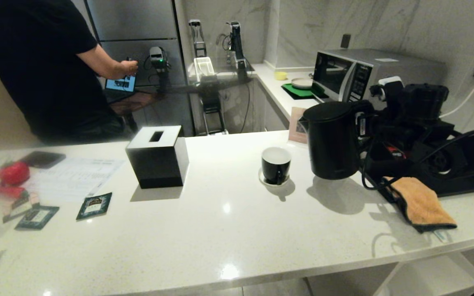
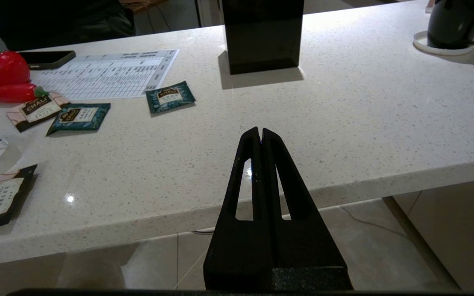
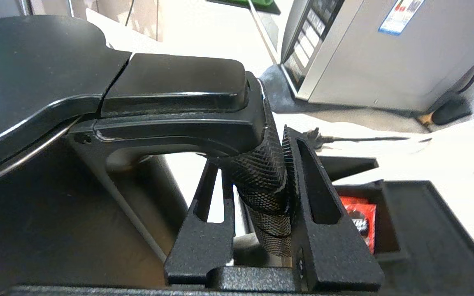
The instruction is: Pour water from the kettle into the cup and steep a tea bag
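Note:
The tall matte black kettle [image 1: 331,142] is held upright just above the white counter [image 1: 228,222], just right of the cup [image 1: 276,165]. My right gripper [image 1: 364,123] is shut on the kettle's textured loop handle [image 3: 261,172], one finger on each side of it, as the right wrist view shows with the right gripper [image 3: 253,152] close up. The cup is glossy black outside and white inside, and it sits on a small white saucer [image 1: 263,179]. My left gripper [image 2: 260,130] is shut and empty, parked off the counter's front edge. The tea bags are in sachets at the left of the counter.
A black tissue box [image 1: 157,158] stands left of the cup. Dark green sachets [image 1: 94,205] lie at front left by a printed sheet [image 1: 72,176] and red peppers [image 1: 13,172]. A black tray [image 1: 463,187], an orange cloth [image 1: 420,203] and a microwave [image 1: 360,74] crowd the right. A person [image 1: 43,70] stands behind.

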Robot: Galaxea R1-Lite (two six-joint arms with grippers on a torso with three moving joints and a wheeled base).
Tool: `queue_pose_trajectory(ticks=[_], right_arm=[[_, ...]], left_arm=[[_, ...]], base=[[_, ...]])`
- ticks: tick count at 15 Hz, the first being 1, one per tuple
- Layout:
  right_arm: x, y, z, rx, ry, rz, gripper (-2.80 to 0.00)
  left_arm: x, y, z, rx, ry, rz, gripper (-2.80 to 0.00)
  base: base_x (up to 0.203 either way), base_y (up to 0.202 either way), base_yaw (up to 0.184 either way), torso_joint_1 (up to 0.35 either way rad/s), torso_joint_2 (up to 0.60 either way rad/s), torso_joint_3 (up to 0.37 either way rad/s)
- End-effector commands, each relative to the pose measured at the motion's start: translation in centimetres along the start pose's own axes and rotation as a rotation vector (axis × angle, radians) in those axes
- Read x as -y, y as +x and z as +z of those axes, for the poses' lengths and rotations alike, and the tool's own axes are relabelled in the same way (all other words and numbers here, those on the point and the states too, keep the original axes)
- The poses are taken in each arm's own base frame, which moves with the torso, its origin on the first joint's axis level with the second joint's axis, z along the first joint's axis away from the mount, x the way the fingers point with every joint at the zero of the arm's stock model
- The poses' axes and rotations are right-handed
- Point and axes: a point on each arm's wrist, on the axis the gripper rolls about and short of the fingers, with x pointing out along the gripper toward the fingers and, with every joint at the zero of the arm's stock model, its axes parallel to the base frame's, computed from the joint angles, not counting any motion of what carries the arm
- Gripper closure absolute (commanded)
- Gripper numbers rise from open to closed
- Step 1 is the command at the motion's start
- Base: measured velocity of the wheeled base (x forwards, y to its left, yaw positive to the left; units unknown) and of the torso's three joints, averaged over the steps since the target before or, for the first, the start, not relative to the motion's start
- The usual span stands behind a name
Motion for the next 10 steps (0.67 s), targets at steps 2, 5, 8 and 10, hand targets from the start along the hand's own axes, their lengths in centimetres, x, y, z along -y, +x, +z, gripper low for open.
queue_pose_trajectory(ticks=[2, 5, 8, 10], right_arm=[[-0.12, 0.3, -0.07, 0.006, -0.038, -0.001, 0.0], [-0.24, 0.37, 0.03, 0.009, -0.055, 0.001, 0.0], [-0.77, 0.47, -0.17, 0.009, -0.085, 0.012, 0.0], [-1.04, 0.58, -0.1, 0.013, -0.105, 0.017, 0.0]], left_arm=[[0.0, 0.01, 0.01, -0.001, 0.001, 0.0, 0.0], [0.0, 0.01, 0.01, -0.001, 0.001, 0.0, 0.0], [0.0, 0.01, 0.01, -0.001, 0.001, 0.0, 0.0], [0.0, 0.01, 0.01, -0.001, 0.001, 0.0, 0.0]], base=[[0.0, 0.0, 0.0, 0.0, 0.0, 0.0], [0.0, 0.0, 0.0, 0.0, 0.0, 0.0], [0.0, 0.0, 0.0, 0.0, 0.0, 0.0], [0.0, 0.0, 0.0, 0.0, 0.0, 0.0]])
